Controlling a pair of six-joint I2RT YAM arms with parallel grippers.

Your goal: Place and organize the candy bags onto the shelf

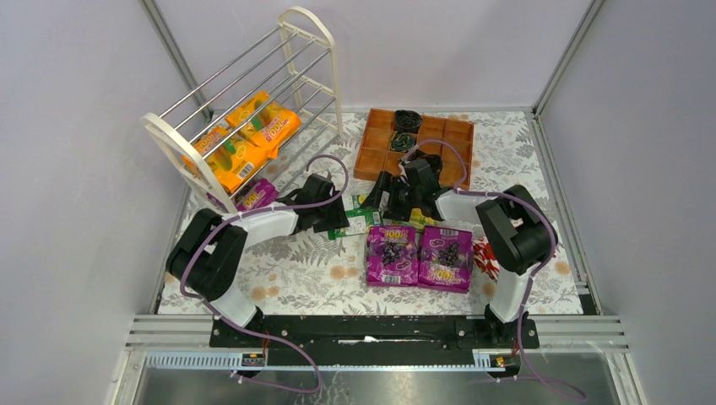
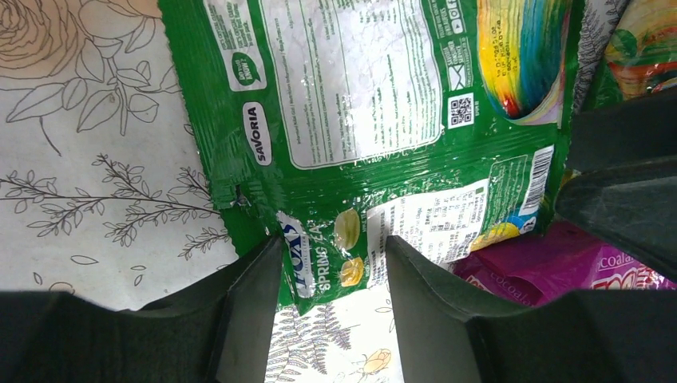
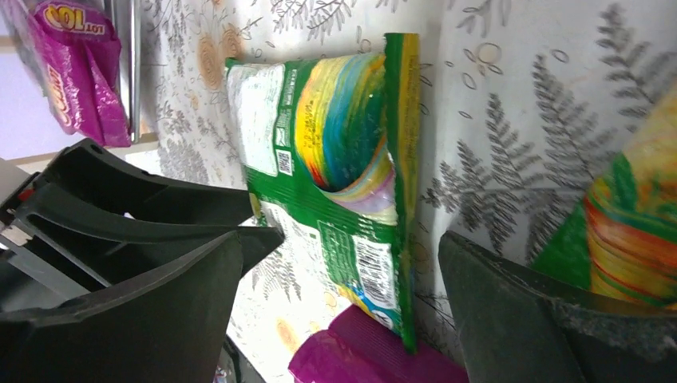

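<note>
A green candy bag (image 1: 361, 221) lies flat on the table between both grippers. In the left wrist view, my left gripper (image 2: 331, 267) is open, with its fingers either side of the bag's (image 2: 359, 104) near edge. My right gripper (image 3: 355, 239) is open over the same bag (image 3: 343, 175), and a second green bag (image 3: 631, 231) lies beside its right finger. Two purple grape bags (image 1: 391, 253) (image 1: 446, 256) lie side by side in front. The cream shelf (image 1: 181, 143) holds orange bags (image 1: 249, 139) on a middle tier and a purple bag (image 1: 256, 196) low down.
An orange-brown wooden tray (image 1: 439, 135) with black coils (image 1: 407, 120) stands behind the right gripper. A red-and-white floral package (image 1: 485, 257) lies under the right arm. The left gripper (image 1: 338, 218) and right gripper (image 1: 393, 202) are close together. Grey walls enclose the table.
</note>
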